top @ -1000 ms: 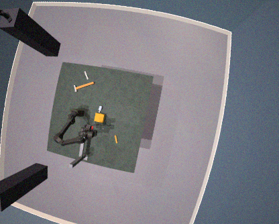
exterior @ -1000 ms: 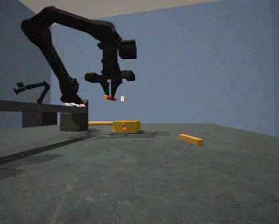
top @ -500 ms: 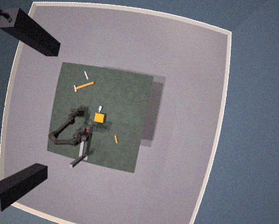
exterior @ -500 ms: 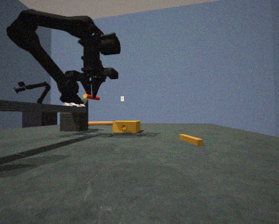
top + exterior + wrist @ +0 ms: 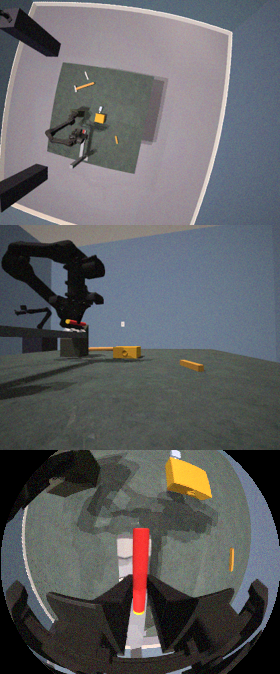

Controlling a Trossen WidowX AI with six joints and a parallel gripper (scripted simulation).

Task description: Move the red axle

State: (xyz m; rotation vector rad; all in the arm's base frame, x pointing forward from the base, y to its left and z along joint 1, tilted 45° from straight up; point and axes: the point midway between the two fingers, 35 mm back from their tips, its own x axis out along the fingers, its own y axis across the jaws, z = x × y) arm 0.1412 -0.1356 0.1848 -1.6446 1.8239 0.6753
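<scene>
Above the bracket, the claw pinches the red axle; whether the axle touches the V-blocks is unclear.

Red axle, one, yellow at its lower tip; upright at frame centre, clamped between the dark fingers of the gripper, lower centre. Yellow-orange beam, one block, upper right, tilted, apart from the axle; hole in its lower face. Pale grey piece, one, top edge, just above the beam. Small orange bar, one, right edge. Pale bracket parts, partly hidden behind the axle. Dark green mat, shadowed above centre.
</scene>
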